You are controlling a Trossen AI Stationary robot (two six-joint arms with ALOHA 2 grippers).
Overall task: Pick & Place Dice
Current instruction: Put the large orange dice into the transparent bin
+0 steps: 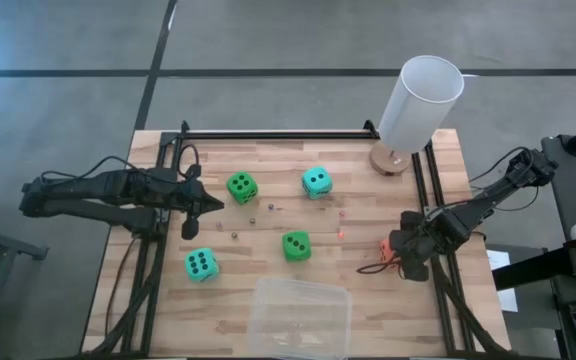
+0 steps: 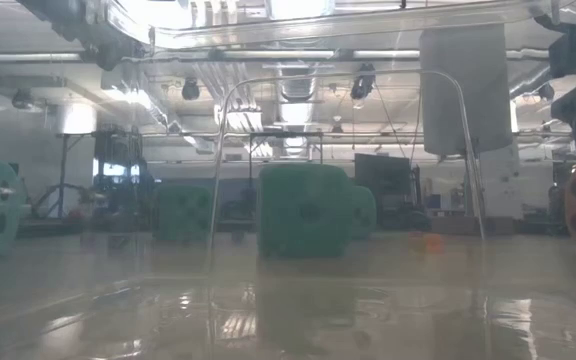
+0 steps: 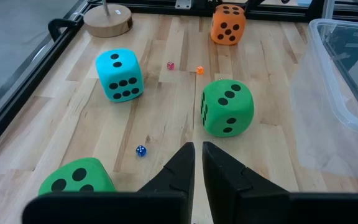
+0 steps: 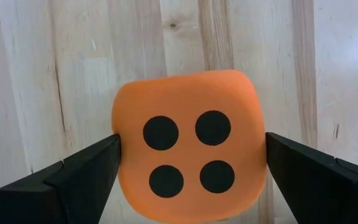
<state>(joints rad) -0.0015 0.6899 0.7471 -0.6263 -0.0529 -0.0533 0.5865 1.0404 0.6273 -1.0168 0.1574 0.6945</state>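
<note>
An orange-red die [image 4: 188, 149], four pips up, rests on the table near its right edge. My right gripper [image 4: 191, 146] points down over it, open, one finger on each side. Two green dice [image 1: 242, 186] [image 1: 296, 245] and two teal dice [image 1: 316, 182] [image 1: 200, 264] sit on the wood around the middle. My left gripper [image 1: 190, 215] hovers shut at the table's left, clear of the dice, with a green die [image 3: 76, 177] just beside it. My right gripper's fingers [image 4: 104, 155] come from above and stand right against two opposite sides [image 4: 120, 143] of the orange-red die. I cannot tell whether they touch it. The die sits flat on the table, not dented.
A clear plastic container [image 1: 298, 318] stands at the near edge. A white cylinder [image 1: 420, 100] on a round wooden base [image 1: 393, 158] stands at the far right. Tiny dice [image 3: 140, 150] lie scattered mid-table. Black rails [image 1: 268, 133] frame the table.
</note>
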